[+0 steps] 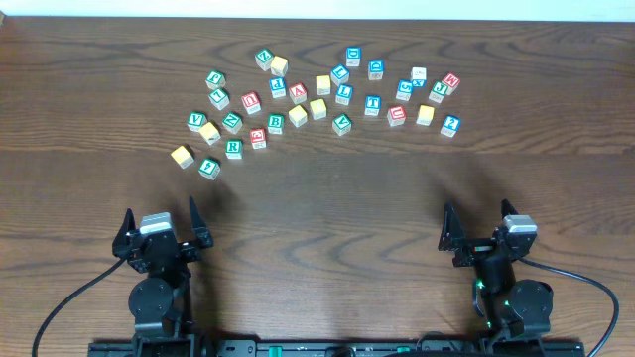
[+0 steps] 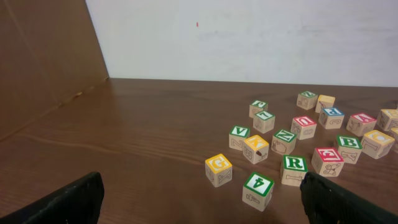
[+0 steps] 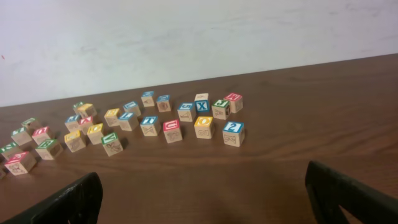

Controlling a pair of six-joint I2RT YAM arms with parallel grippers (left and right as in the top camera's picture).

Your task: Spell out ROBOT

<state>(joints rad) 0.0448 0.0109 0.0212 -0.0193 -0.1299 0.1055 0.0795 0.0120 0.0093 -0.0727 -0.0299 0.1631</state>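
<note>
Five probably light, rigid wooden cubes are wanted — green R [image 1: 233,149] at 10 o'clock, green B [image 1: 276,123] at 11, blue T [image 1: 372,103] at 1 on the desk [image 1: 317,248] — best pinched across flat opposite faces; left fingers [image 1: 195,220] and right fingers [image 1: 448,223] gape empty.

Cubes nearest the counter's front edge carry a green 4 [image 2: 258,183], a yellow G [image 2: 218,163], a green R [image 2: 294,163] and a red E [image 2: 328,154]. Behind them sit a green B [image 2: 349,142], green V [image 2: 239,131], green Z [image 2: 284,136] and yellow K [image 2: 256,144]. Toward the counter's right edge are a blue 2 [image 3: 232,127], blue X [image 3: 201,104] and yellow O [image 3: 203,121].
</note>
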